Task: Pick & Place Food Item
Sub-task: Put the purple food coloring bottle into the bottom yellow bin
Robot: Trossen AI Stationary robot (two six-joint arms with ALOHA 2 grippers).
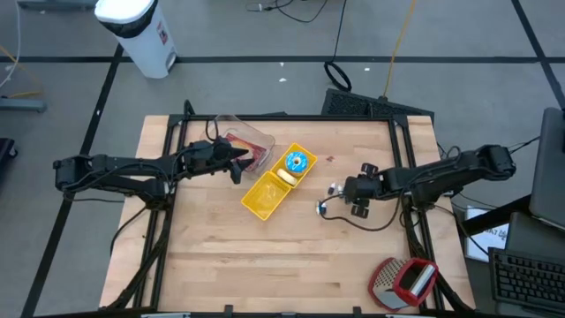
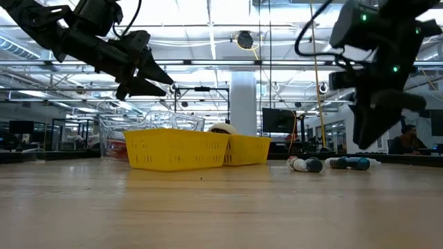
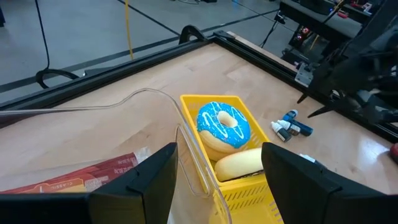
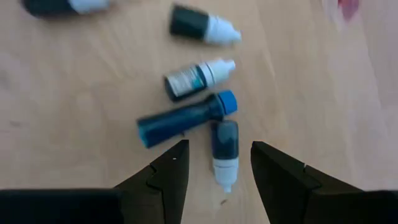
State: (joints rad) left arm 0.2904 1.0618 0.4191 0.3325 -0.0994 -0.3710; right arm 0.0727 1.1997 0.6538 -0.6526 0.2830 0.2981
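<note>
A yellow two-part basket (image 1: 265, 196) stands mid-table. Its far compartment holds a blue-iced donut (image 3: 224, 124) and a pale bun (image 3: 239, 163). A clear plastic tub (image 1: 250, 141) with a red packet (image 3: 81, 177) inside sits at the basket's far left. My left gripper (image 3: 217, 180) hovers open above the tub's rim, pointing at the donut and holding nothing. Several small dropper bottles (image 4: 199, 106) lie on the wood to the right of the basket. My right gripper (image 4: 219, 165) hangs open above them, tipped steeply down, clear of the table in the low view (image 2: 370, 131).
A red-handled metal tool (image 1: 402, 281) lies at the table's near right corner. Black frame rails (image 1: 402, 132) border the table's far and side edges. A white bin (image 1: 141, 31) stands on the floor beyond. Bare wood fills the table's near half (image 1: 265, 265).
</note>
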